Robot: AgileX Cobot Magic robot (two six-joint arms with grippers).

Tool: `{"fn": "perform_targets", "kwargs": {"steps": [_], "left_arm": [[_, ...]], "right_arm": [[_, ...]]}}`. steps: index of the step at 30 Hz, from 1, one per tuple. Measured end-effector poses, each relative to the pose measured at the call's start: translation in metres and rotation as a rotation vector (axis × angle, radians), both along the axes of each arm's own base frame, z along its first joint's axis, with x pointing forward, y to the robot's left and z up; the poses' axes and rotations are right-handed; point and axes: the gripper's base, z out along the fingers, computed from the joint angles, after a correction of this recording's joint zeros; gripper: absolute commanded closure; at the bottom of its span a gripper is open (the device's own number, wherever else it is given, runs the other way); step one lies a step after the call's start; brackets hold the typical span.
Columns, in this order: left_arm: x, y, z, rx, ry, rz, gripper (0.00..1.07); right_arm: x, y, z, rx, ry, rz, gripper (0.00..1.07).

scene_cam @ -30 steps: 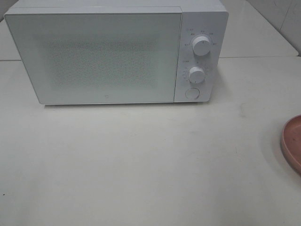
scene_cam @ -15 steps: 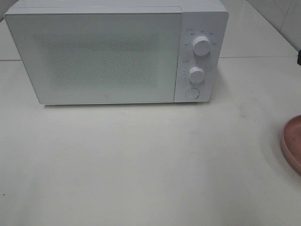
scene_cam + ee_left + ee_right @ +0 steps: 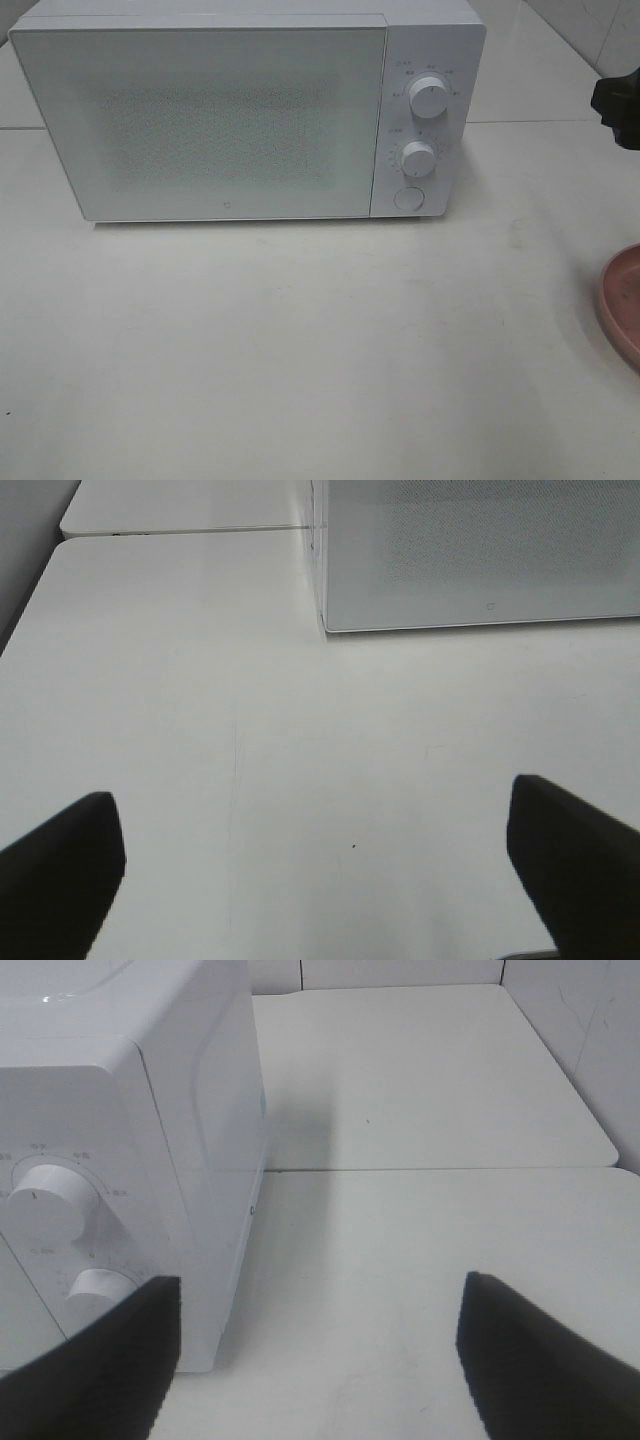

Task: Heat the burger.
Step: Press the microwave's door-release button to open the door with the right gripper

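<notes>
The burger is out of view in every frame. A white microwave (image 3: 245,110) stands at the back of the table with its door shut; its two dials (image 3: 428,97) and a round button are on its right panel. My left gripper (image 3: 315,880) hovers open over bare table in front of the microwave's left corner, holding nothing. My right gripper (image 3: 320,1360) is open and empty beside the microwave's right side, near the dials (image 3: 45,1200). A dark part of the right arm (image 3: 620,105) shows at the right edge of the exterior view.
The rim of a round pink plate (image 3: 615,300) pokes in at the right edge of the table. A seam between table tops (image 3: 550,122) runs behind the microwave, and a tiled wall rises at the far right.
The right arm's dark end has come into the exterior view at the right edge, moving leftward. The microwave and plate have not moved.
</notes>
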Motion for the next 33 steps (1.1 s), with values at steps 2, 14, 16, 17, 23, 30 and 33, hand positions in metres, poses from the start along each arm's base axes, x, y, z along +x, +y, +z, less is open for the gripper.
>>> {"fn": "perform_targets", "kwargs": {"steps": [2, 14, 16, 17, 23, 30, 33], "left_arm": [[0.000, 0.000, 0.000, 0.000, 0.000, 0.000, 0.09], [0.000, 0.000, 0.000, 0.000, 0.000, 0.000, 0.09], [0.000, 0.000, 0.000, 0.000, 0.000, 0.000, 0.09], [0.000, 0.000, 0.000, 0.000, 0.000, 0.000, 0.09], [0.000, 0.000, -0.001, 0.000, 0.002, 0.000, 0.09], [0.000, 0.000, -0.001, 0.000, 0.002, 0.000, 0.09], [0.000, 0.000, -0.001, 0.000, 0.002, 0.000, 0.09]], "right_arm": [[0.000, 0.000, -0.003, 0.007, 0.001, -0.006, 0.34], [0.004, 0.035, -0.033, -0.014, -0.002, 0.097, 0.34], [0.006, 0.046, -0.040, -0.029, -0.004, 0.107, 0.34], [0.006, 0.046, -0.040, -0.029, -0.004, 0.107, 0.34], [0.009, 0.068, -0.053, -0.061, -0.038, 0.066, 0.34], [0.007, 0.087, -0.064, -0.096, -0.111, -0.005, 0.34], [0.006, 0.094, -0.069, -0.113, -0.130, -0.005, 0.34]]}}
